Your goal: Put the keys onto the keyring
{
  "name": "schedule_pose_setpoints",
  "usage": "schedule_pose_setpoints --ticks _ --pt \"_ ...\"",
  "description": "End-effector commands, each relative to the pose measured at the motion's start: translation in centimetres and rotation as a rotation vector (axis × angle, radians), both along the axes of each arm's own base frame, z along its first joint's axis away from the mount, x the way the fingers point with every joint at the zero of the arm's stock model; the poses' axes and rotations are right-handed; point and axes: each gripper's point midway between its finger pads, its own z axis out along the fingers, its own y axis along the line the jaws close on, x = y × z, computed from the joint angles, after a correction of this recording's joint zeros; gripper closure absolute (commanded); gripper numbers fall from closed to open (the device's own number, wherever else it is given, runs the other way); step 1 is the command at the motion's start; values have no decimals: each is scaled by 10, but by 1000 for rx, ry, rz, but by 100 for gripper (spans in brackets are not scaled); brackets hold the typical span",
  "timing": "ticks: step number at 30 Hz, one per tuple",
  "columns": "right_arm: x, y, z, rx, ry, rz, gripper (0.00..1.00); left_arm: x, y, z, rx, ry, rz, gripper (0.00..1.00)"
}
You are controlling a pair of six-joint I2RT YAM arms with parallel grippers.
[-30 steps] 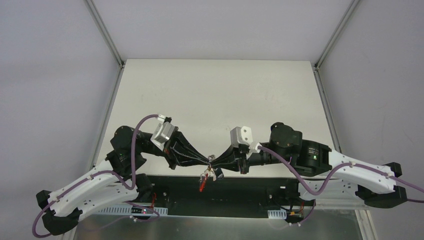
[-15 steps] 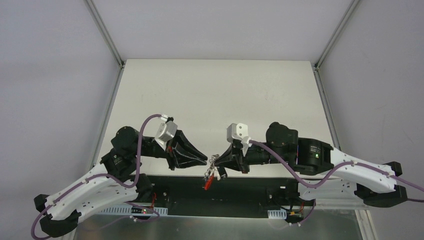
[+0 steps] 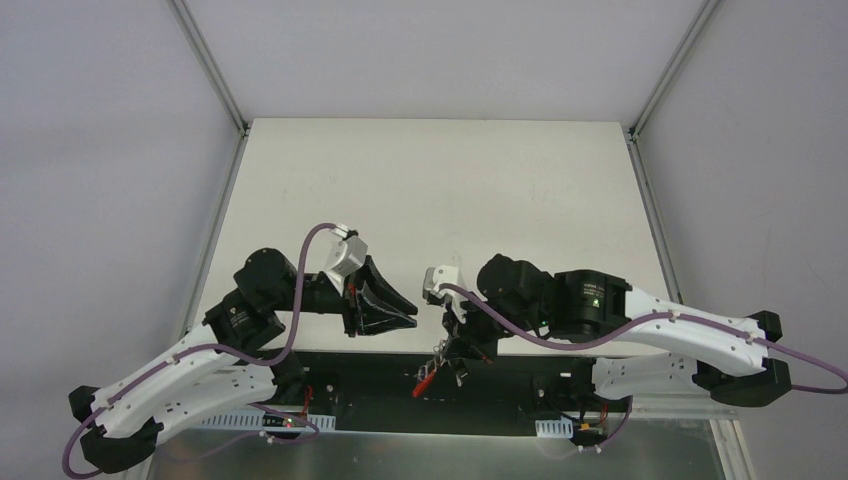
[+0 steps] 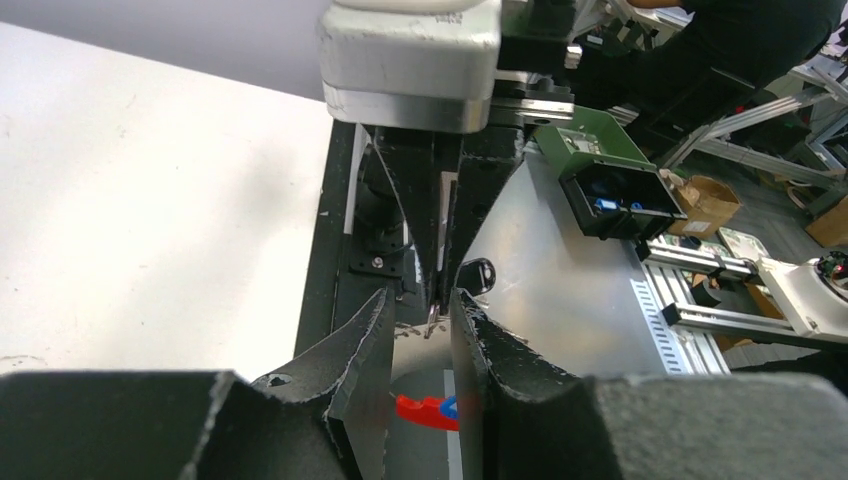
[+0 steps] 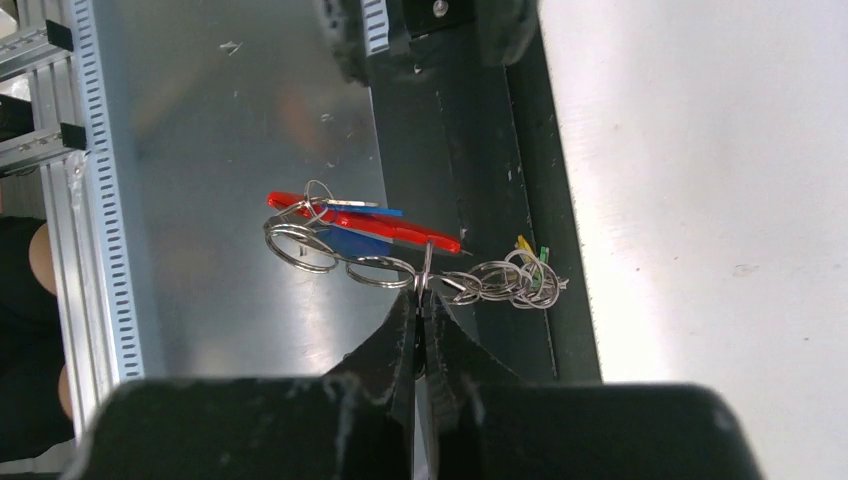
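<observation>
1. The pale table (image 3: 430,180) filled the middle of the overhead view. The wrist cameras caught only strips of it.
2. Only from above could I see the left arm (image 3: 200,370) and right arm (image 3: 640,320) whole, reaching toward each other at the table's near edge.
3. From above, the left gripper (image 4: 420,305) was just a dark wedge. Its own camera showed the fingers slightly parted with nothing between them, and the other gripper's tips straight ahead through the gap.
4. The right gripper (image 5: 421,292) pointed down over the dark rail (image 3: 520,385). Its own camera showed the fingers pinched tight on a thin silvery loop.
5. That loop belonged to the keyring (image 5: 395,230), which hung off the table over the rail and a metal plate (image 5: 220,120). From above it was a red fleck. The right wrist view showed linked wire rings and the red section. The left wrist view showed only a red-and-blue scrap low down.
6. The keys (image 5: 358,243) were bunched on those rings, with a blue head against the red and yellow and green specks nearer the table edge. I could not tell which ring held which key.
</observation>
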Motion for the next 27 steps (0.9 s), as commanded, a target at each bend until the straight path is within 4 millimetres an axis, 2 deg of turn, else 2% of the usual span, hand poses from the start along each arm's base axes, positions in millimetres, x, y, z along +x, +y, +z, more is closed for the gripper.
schedule_pose_setpoints --ticks 1,8,13,18,27 --pt "-13 -9 7 -25 82 8 100 -7 -4 9 -9 11 -51 75" --pt "-32 -10 9 -64 205 73 100 -14 -9 -4 15 45 -116 75" --pt "-43 0 22 -69 281 128 100 -21 -15 -6 27 83 -197 74" --pt "-38 12 28 -87 309 110 100 -33 -17 -9 50 122 -292 70" --pt "-27 18 39 -114 286 105 100 -48 -8 -12 61 143 -365 67"
